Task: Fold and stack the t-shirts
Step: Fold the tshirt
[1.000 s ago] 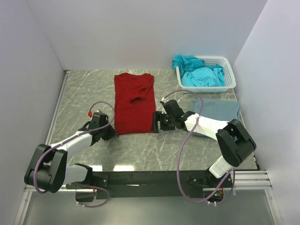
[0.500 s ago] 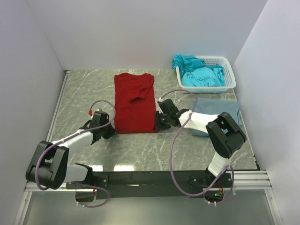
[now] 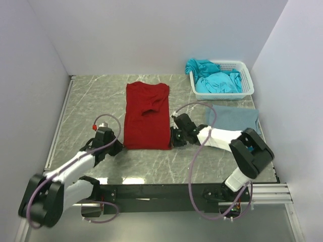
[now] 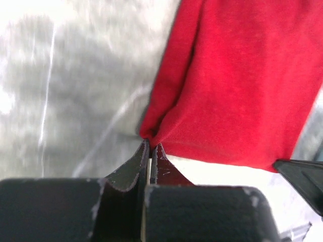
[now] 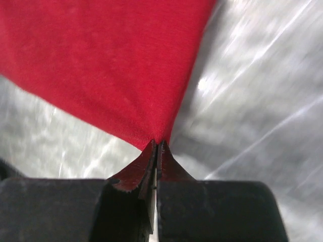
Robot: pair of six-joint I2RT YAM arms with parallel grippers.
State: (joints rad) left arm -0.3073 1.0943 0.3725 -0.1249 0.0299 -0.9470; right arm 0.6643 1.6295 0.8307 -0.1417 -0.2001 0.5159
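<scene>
I hold the red shirt (image 3: 147,121), centre frame, by both lower corners: left gripper (image 4: 150,147) clamped on the left one, right gripper (image 5: 157,144) on the right.

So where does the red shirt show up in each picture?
Top: red shirt, middle of the table.
Left wrist: shirt upper right, corner pinched in left tool.
Right wrist: shirt upper left, corner pinched in right tool.
Shared landmark: the grey marbled table.
</scene>
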